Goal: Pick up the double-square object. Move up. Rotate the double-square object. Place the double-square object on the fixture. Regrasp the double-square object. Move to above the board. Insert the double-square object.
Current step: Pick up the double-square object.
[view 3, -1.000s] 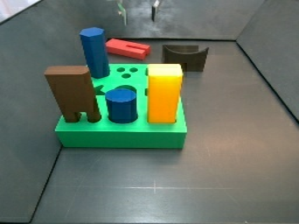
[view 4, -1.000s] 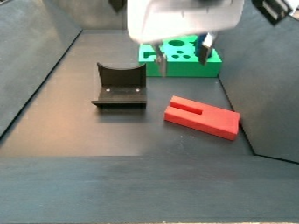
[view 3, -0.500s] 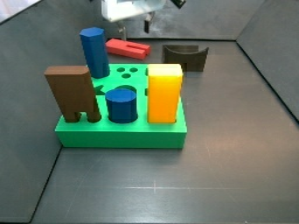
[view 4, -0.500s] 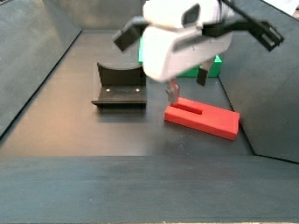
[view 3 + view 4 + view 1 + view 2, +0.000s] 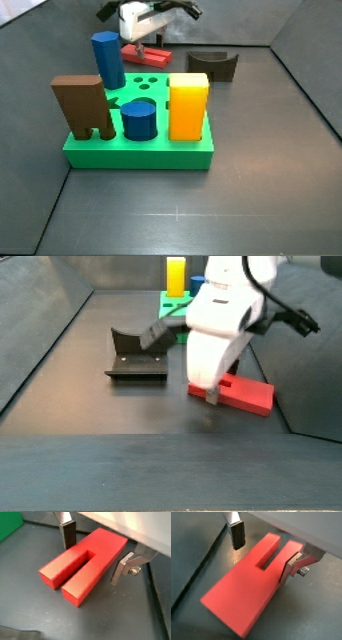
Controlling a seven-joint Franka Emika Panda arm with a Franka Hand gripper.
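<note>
- Dark grey floor [image 5: 214, 210] with dark walls around it makes up the work area in both side views.
- On it, the gripper [image 5: 93, 556] is down at the red block [image 5: 83, 564], its fingers spread wide, one on each side of the piece.
- Both wrist views show one finger [image 5: 237, 534] standing clear of the block's side, with floor visible between them; the other finger [image 5: 290, 568] is right at the opposite side, and contact there cannot be told.
- That red block [image 5: 247, 394] lies flat on the floor, its slot open at one end; the white gripper body [image 5: 221, 331] covers part of it in a side view.
- Near it on the floor sits the fixture [image 5: 138, 354], apart from the block.
- Farther off is the green board [image 5: 140, 150], carrying a yellow block [image 5: 189, 106], a blue cylinder, a tall blue prism and a brown arch-legged block [image 5: 83, 107].
</note>
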